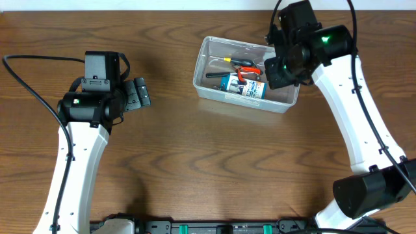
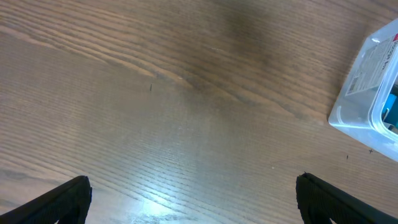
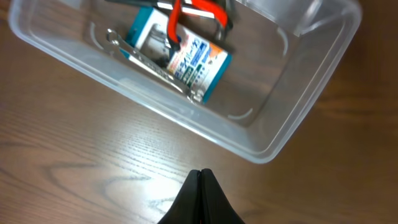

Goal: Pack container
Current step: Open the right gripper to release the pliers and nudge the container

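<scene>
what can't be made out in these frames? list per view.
Overhead: the right arm's wrist covers the container's right end and hides the right end effector.
Right wrist: red-handled tool cut off by the top edge.
Left wrist: container mostly past the right edge; left end effector's fingers cut off at the bottom.
All views: print on the blue-and-white box too small to read.

container (image 1: 200, 71) right end behind right arm (image 1: 344, 104), box (image 1: 246, 85) print unreadable
</scene>
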Tool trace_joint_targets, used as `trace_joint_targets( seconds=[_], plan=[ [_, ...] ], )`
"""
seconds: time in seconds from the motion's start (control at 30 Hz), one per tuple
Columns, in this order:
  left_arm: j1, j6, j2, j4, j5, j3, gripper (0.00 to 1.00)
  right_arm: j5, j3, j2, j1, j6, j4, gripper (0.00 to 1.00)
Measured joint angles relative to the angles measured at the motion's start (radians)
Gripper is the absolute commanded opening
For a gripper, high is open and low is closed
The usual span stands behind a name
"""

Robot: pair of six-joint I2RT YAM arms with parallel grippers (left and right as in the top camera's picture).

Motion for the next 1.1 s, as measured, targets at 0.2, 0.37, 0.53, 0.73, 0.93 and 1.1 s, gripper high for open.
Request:
trace_joint_targets(
  seconds=[0.2, 0.37, 0.53, 0.73, 0.93, 1.1],
  plan=[
    [0.0, 0.0, 0.0, 0.0, 0.0, 0.0, 0.98, 0.0, -0.099, 0.0, 0.0, 0.074, -0.012, 0.01],
    [0.0, 0.0, 0.0, 0.0, 0.0, 0.0, 0.98, 0.0, -0.183, 0.0, 0.0, 0.108, -0.005, 0.01],
    [0.0, 0.0, 0.0, 0.0, 0.0, 0.0, 0.98, 0.0, -0.248, 0.0, 0.0, 0.135, 0.043, 0.01],
    [0.0, 0.0, 0.0, 0.0, 0.0, 0.0, 0.98, 0.0, -0.34, 0.0, 0.0, 0.161, 0.108, 0.01],
    [0.0, 0.0, 0.0, 0.0, 0.0, 0.0, 0.98, 0.001, -0.398, 0.0, 0.0, 0.181, 0.159, 0.01],
    [0.0, 0.0, 0.0, 0.0, 0.0, 0.0, 0.98, 0.03, -0.422, 0.0, -0.001, 0.189, 0.174, 0.01]
  ],
)
